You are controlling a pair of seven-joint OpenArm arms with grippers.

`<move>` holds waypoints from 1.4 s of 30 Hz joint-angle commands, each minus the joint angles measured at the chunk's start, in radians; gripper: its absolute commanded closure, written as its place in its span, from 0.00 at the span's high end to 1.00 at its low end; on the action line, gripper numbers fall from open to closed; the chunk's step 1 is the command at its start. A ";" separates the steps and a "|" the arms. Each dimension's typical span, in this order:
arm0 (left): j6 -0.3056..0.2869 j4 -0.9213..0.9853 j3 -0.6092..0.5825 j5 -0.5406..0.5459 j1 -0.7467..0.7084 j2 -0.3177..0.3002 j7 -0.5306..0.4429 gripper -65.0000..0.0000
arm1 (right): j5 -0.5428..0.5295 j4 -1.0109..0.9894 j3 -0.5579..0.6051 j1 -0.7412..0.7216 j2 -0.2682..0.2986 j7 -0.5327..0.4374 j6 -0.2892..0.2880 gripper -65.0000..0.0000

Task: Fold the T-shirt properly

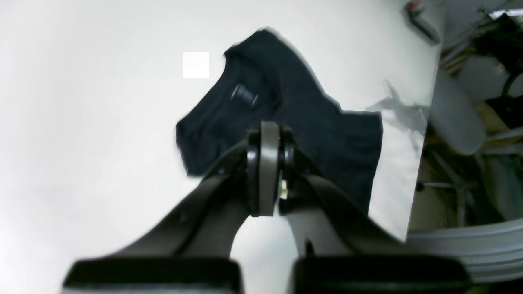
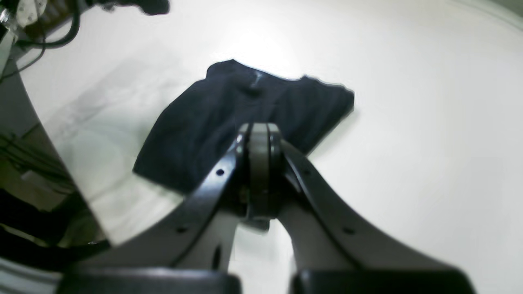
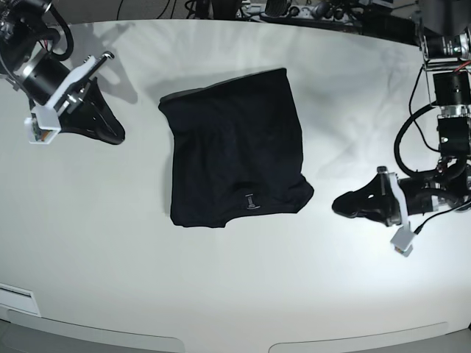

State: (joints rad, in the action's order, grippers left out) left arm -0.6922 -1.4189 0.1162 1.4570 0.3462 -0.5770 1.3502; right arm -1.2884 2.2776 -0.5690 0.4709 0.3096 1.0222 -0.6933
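Observation:
The black T-shirt lies in a folded, roughly rectangular shape in the middle of the white table. A tiny pale mark sits near its front edge. The shirt also shows in the left wrist view and the right wrist view. My left gripper is held well above the table to the right of the shirt, apart from it, shut and empty. My right gripper is at the back left, apart from the shirt, shut and empty.
Cables and equipment line the table's back edge. The table's edge shows in the left wrist view and in the right wrist view, with clutter beyond. A white strip lies at the front left.

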 commanded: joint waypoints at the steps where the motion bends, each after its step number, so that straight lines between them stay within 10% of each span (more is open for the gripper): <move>1: -0.006 -0.050 0.021 0.026 -0.005 -0.023 -0.010 0.00 | -0.070 0.023 -0.042 0.017 0.005 -0.003 -0.005 0.00; 16: 0.013 -0.736 0.316 0.026 -0.650 -0.189 -0.008 0.00 | -0.195 0.079 -0.408 0.336 -0.032 0.300 0.005 0.00; 24: 0.031 -0.909 0.375 0.026 -1.141 -0.174 0.039 0.00 | -0.195 0.076 -0.401 0.596 -0.094 0.374 -0.005 0.00; 30: -0.006 -0.883 0.370 -0.089 -1.441 -0.027 0.020 0.00 | -0.195 0.032 -0.289 0.723 -0.165 0.374 -0.005 0.00; 42: 0.043 -0.296 0.047 -0.534 -1.327 0.077 -0.367 0.00 | 0.415 -0.550 0.164 0.598 -0.105 -0.091 -0.005 0.00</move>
State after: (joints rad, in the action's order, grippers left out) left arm -0.6445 -1.6943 0.1585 0.8963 -0.9661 -0.4950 0.9779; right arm -0.8589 1.7111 -0.3950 1.0477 0.1944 0.9287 -0.6945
